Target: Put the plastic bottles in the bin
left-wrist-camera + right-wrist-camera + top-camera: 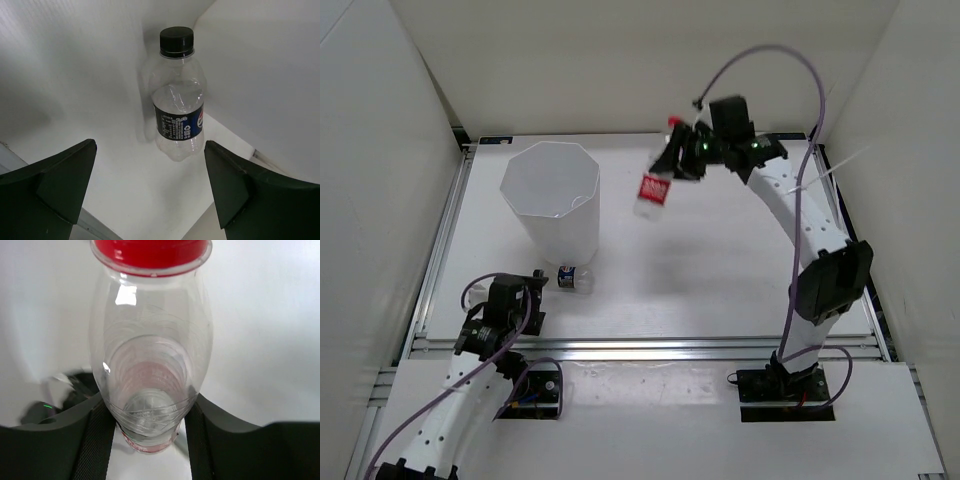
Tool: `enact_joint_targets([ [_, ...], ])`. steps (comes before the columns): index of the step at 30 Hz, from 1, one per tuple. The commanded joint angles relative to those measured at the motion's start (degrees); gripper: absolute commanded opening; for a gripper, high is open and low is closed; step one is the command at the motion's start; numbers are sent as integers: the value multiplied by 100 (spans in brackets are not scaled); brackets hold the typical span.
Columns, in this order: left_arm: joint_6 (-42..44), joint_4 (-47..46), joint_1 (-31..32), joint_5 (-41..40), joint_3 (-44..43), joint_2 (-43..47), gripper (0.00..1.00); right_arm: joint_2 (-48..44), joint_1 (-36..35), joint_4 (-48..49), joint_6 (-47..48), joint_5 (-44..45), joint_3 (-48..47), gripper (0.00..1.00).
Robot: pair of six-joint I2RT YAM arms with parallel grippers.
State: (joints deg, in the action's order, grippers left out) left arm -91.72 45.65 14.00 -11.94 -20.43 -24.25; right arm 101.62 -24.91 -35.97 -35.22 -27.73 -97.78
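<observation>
White walls box in a white tabletop. Above it, the red-labelled bottle hangs in the air at 3 o'clock of the bin, clamped in the closed jaws of the right arm, probably high enough to clear the rim for a drop. The dark-capped bottle sits at the bin's foot at 6 o'clock. The left arm faces it from 7 o'clock, jaws spread wide and empty, seemingly lined up to grab it next.
</observation>
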Motion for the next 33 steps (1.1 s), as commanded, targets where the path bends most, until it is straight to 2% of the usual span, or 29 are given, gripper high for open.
enact_joint_targets([
  [1,84,-495,-2,25,-321,-501,100,169,-540,-25,-98,1187,-2531,35],
  [3,276,-627,-2,78,-383,-764,100,742,-926,-95,-47,1348,-3926,38],
  [4,330,-697,-2,139,-383,-844,100,1267,-1059,62,15,1436,-5003,41],
  [5,383,-759,-2,209,-435,-914,100,1411,-1217,298,155,1576,-5145,45],
  [6,496,-759,-2,210,-436,-1063,100,1413,-1506,675,243,1769,-4963,53],
  [7,558,-759,-2,262,-436,-1125,100,1413,-1778,1470,340,1910,-4361,58],
  [8,611,-759,-2,263,-497,-1187,100,1413,-1894,1696,445,1998,-4355,63],
  [9,673,-759,-2,263,-498,-1239,100,1865,-2000,1698,733,2060,-4529,80],
  [10,673,-759,-2,263,-498,-1327,100,2113,-2070,1298,867,2061,-4827,94],
  [11,673,-829,-2,263,-498,-1328,100,2299,-2123,1042,981,1834,-5091,100],
  [13,673,-882,-2,263,-445,-1450,100,2100,-2185,514,1262,1928,-5060,100],
  [14,673,-952,-2,263,-445,-1451,100,1472,-2185,512,1368,2216,-4710,100],
  [16,621,-1022,-2,263,-393,-1521,100,958,-2185,643,1561,2428,-3955,100],
  [18,542,-1101,-2,263,-314,-1521,100,545,-1879,416,1510,2430,-3951,100],
  [21,375,-1321,-2,158,-156,-1635,100,-192,-1641,284,1510,2430,-3285,100],
  [24,313,-1558,-2,26,-102,-1819,100,-677,-1570,47,1510,2334,-2748,100],
  [27,251,-1891,-2,26,-102,-2136,100,-793,-1517,-531,1641,2149,-2747,100],
  [33,251,-2446,-2,-27,-102,-2768,100,-1601,-1517,-780,1712,1902,-1482,100],
])
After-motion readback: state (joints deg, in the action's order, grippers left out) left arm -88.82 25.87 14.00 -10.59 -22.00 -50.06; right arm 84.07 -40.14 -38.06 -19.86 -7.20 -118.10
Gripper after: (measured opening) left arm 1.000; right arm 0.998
